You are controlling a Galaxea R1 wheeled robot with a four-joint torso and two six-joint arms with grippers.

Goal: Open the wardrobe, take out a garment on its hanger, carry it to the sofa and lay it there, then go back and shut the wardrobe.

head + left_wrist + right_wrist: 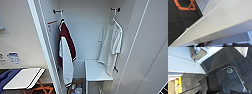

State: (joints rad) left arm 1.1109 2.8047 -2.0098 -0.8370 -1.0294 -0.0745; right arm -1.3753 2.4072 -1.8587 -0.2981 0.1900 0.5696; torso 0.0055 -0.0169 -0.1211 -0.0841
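White walls frame the tall white wardrobe (87,32), which you have standing open. Your plain white T-shirt (111,46) hangs untaken on its slim white hanger (113,19), far right inside; carrying, laying and closing remain. Whether either tool is apart or together, I cannot tell.

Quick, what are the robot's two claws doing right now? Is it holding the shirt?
Left claw: cannot be told.
Right claw: cannot be told.
The white shirt hangs in the wardrobe.

the wardrobe (85,37) doors run past the frame's top and bottom. the small items on its floor (75,89) are too blurred to identify. the maroon jacket's own hanger shows above it.
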